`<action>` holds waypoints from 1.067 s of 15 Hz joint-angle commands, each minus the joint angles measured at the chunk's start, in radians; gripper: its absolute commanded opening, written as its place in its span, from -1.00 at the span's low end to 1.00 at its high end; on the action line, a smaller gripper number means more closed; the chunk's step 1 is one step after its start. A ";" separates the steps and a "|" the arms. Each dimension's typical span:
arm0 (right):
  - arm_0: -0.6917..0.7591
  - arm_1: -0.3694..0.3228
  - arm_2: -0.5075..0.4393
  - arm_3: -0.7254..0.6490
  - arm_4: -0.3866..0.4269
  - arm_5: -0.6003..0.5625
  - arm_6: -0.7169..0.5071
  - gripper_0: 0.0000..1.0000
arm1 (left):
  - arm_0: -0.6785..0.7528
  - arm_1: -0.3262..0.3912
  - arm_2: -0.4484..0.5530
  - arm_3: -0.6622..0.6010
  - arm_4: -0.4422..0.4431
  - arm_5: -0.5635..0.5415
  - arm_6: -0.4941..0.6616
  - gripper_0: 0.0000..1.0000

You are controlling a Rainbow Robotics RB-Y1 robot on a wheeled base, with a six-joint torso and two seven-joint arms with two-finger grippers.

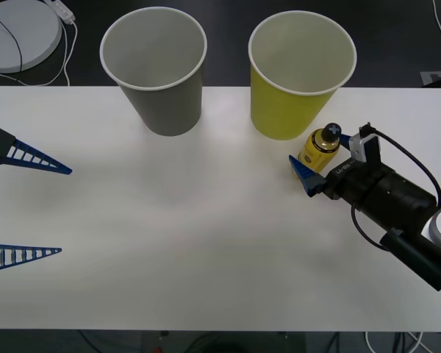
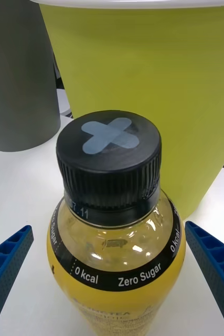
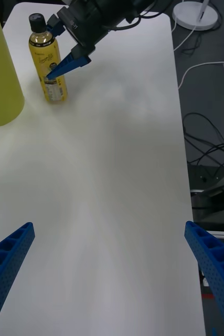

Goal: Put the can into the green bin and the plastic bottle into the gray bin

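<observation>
The plastic bottle (image 1: pixel 323 146) stands just before the green bin (image 1: pixel 298 81), right of the gray bin (image 1: pixel 158 73).

Plastic bottle (image 2: pixel 114 247): base and lower label cut off between the right gripper's (image 1: pixel 317 163) spread fingers; small print under "Zero Sugar" too fine to read.
Green bin (image 2: pixel 143 94): just beyond the bottle, rim and foot partly in sight.
Gray bin (image 2: pixel 17 79): farther off beside it, only part of its wall.
Left gripper (image 1: pixel 26 206): wide apart, finger roots cut off; arm unseen.
</observation>
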 commanded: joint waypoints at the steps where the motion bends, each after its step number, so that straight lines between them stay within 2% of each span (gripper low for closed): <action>1: 0.000 0.000 0.000 -0.001 0.000 0.000 -0.003 1.00 | 0.000 0.000 0.000 0.000 0.000 0.000 0.000 1.00; 2: 0.000 -0.001 0.000 -0.001 0.000 0.002 -0.006 0.08 | 0.000 0.000 0.000 0.000 0.000 0.000 0.000 1.00; 3: 0.002 0.000 -0.002 -0.001 0.000 0.008 -0.007 -1.00 | 0.000 0.000 0.000 0.000 0.000 0.000 0.000 1.00; 16: 0.002 -0.006 -0.002 -0.001 0.000 0.008 -0.007 -1.00 | 0.000 0.000 0.000 0.000 0.000 0.000 0.000 1.00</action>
